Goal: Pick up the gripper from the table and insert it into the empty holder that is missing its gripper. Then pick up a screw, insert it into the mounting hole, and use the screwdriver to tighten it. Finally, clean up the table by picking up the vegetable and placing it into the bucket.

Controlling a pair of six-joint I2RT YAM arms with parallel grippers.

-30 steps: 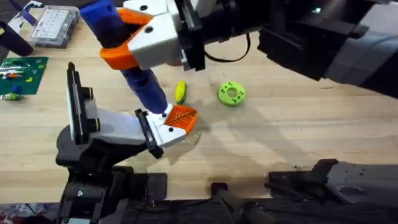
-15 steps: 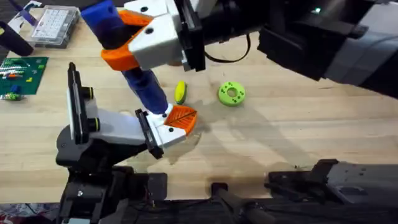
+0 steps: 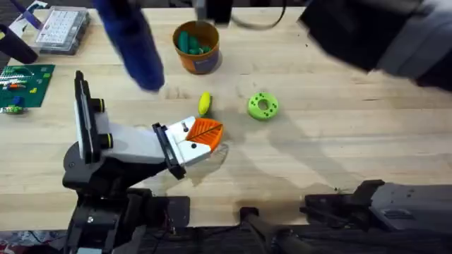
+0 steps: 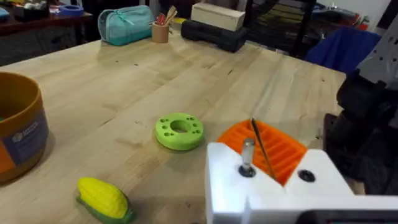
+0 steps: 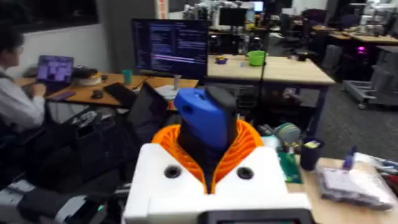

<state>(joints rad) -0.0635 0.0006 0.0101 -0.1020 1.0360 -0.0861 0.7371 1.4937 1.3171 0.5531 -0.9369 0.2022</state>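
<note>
The holder [image 3: 116,144] lies at the near left on my left arm, its black bracket [image 3: 85,116] upright. The gripper [image 3: 205,132] sits in it, orange tip beside its twin; my left gripper [image 4: 264,140] is shut with nothing between. A screw [image 4: 247,158] stands in the white base. High over the far left, the blurred blue screwdriver [image 3: 131,42] hangs clear of the holder, with my right gripper [image 5: 208,134] shut on it. The yellow vegetable [image 3: 204,104] lies on the table just beyond the orange tip. Behind it stands the bucket [image 3: 185,62], green pieces inside.
A lime-green ring disc [image 3: 263,106] lies right of the vegetable. A clear parts box [image 3: 62,28] and a green board [image 3: 25,81] sit at the far left. My right arm [image 3: 374,35] looms dark over the upper right. A teal bag [image 4: 124,25] stands far off.
My right gripper has lifted the screwdriver up and away from the holder toward the far left. The bucket it was covering now shows. The holder has not moved.
</note>
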